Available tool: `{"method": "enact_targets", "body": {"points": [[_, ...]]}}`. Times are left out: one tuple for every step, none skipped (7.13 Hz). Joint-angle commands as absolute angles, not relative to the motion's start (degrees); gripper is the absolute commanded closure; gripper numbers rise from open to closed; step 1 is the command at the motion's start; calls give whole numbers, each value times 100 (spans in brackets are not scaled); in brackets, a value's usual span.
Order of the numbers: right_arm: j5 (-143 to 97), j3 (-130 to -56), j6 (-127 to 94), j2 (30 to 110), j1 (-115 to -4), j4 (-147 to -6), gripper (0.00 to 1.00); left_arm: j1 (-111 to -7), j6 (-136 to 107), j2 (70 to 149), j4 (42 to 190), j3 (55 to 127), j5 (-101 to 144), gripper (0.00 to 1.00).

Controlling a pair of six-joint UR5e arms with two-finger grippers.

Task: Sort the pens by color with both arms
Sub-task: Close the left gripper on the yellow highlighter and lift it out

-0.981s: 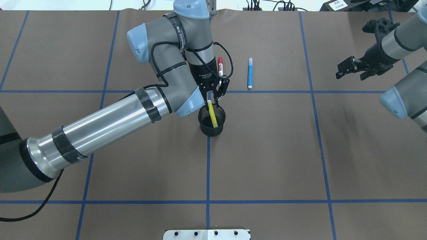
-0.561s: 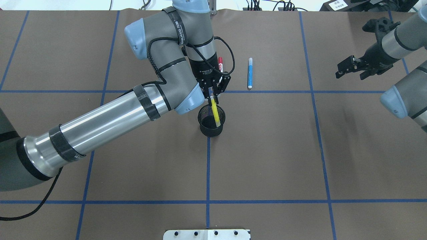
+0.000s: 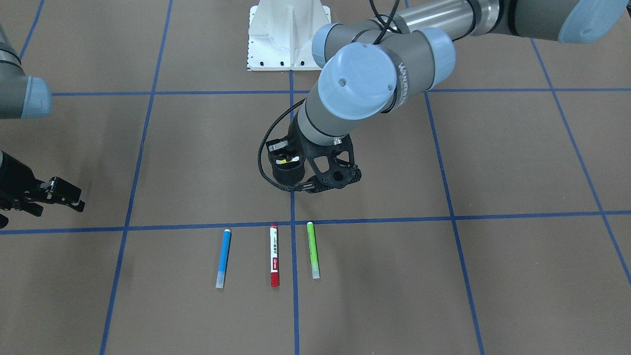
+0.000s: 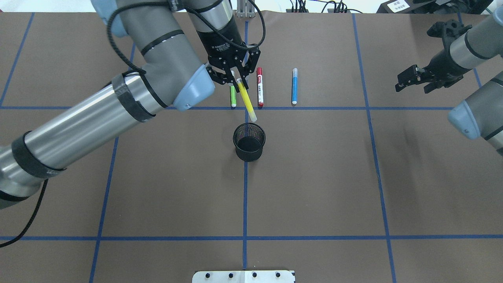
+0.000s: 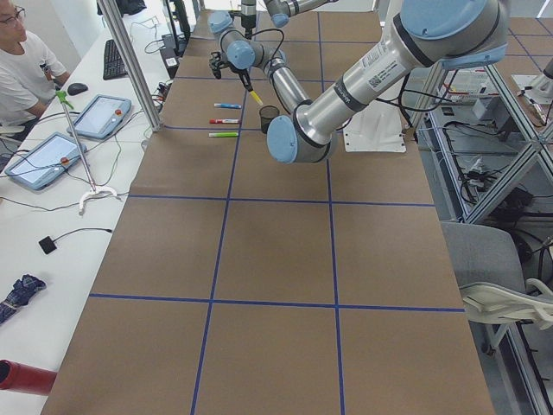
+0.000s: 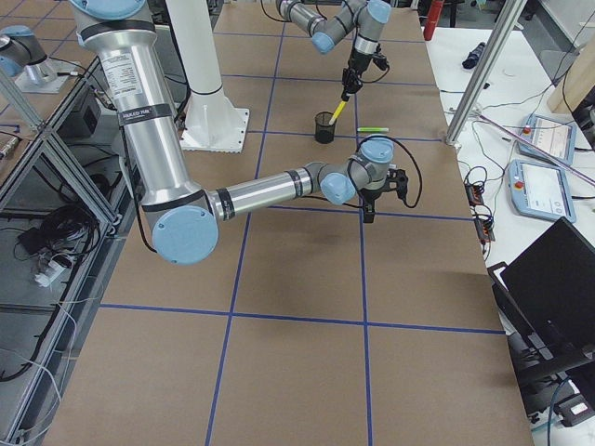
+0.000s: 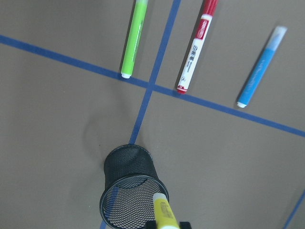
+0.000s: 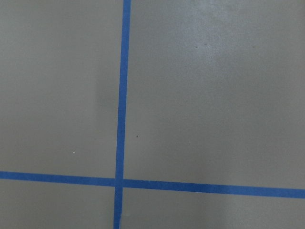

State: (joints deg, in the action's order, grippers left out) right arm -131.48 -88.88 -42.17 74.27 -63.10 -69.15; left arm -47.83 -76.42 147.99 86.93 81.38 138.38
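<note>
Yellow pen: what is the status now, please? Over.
Left gripper shut on yellow pen, tilted over black mesh cup. Right gripper open, empty, off to the side. Green pen, red-ended pen and blue pen lie in a row beyond the cup.

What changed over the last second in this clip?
The left hand, still shut on the yellow pen, lifted it out of the black mesh cup and carried it away from the robot. The cup, blue pen, red-ended pen and right hand stayed put.
</note>
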Motion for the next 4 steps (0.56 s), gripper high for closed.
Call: {"method": "enact_targets", "body": {"points": [[-13131, -8903, -4219, 7427, -6311, -6908, 0, -5018, -7638, 14564, 8675, 8997, 12979, 100], [-13070, -8921, -4245, 7435, -6311, -6908, 0, -4975, -7638, 14320, 8684, 9531, 11963, 100], [-12956, -8964, -4245, 7488, -6311, -6900, 0, -4583, -7638, 13917, 8753, 10049, 10831, 100], [-12912, -9000, -4254, 7497, -6311, -6899, 0, -4109, -7646, 13574, 9006, 10342, 9584, 100]]}}
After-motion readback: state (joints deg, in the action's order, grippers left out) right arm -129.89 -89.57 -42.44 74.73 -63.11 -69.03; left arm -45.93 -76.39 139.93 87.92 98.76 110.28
